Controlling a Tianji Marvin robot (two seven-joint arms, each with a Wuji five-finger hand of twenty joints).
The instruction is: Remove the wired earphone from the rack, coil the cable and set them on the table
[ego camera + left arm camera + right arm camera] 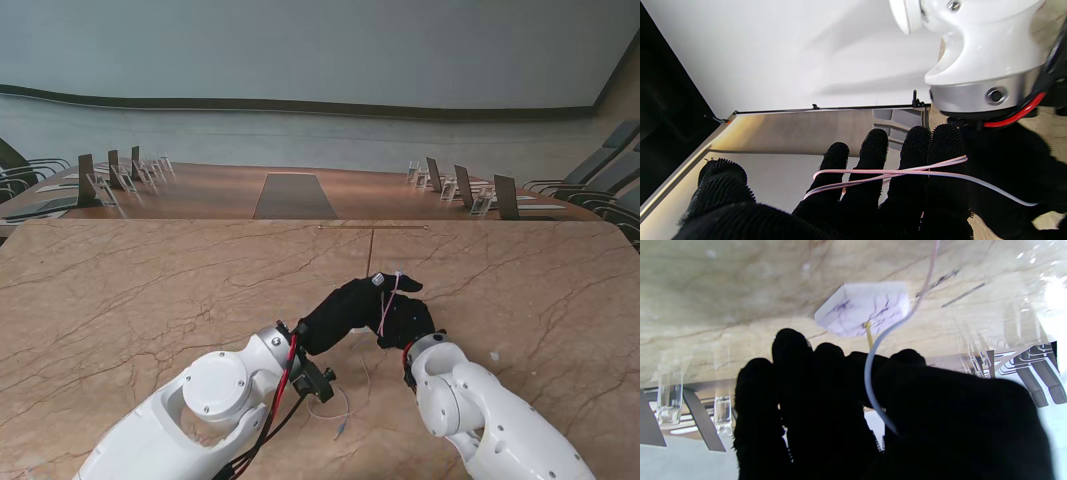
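Both white forearms rise from the near edge of the tabletop and meet over its middle, where the left hand and the right hand, each in a black nubbed glove, lie close together. Pink-white earphone cable crosses the left hand's four extended fingers in several overlapping turns, so that hand acts as a spool, fingers held straight and close with the thumb set apart; it is wound about rather than clamped. Right hand: fingers curled together, with a run of cable passing into its grip in the right wrist view, which reads as a pinch on the free strand, though the contact itself is hidden. A loose tail of cable rests on the tabletop near the near edge, between the two arms. Behind the hands stands the rack, a thin gold post with a crossbar, on a pale hexagonal base; no cable can be made out hanging from it. Handling judgement: the cable is very light, limp and smooth, likely to spring open or slide off the fingertips if tension drops; the earbuds, not discernible here, are small and delicate. Best hold is on the strand itself, close to the coil, with light steady tension.
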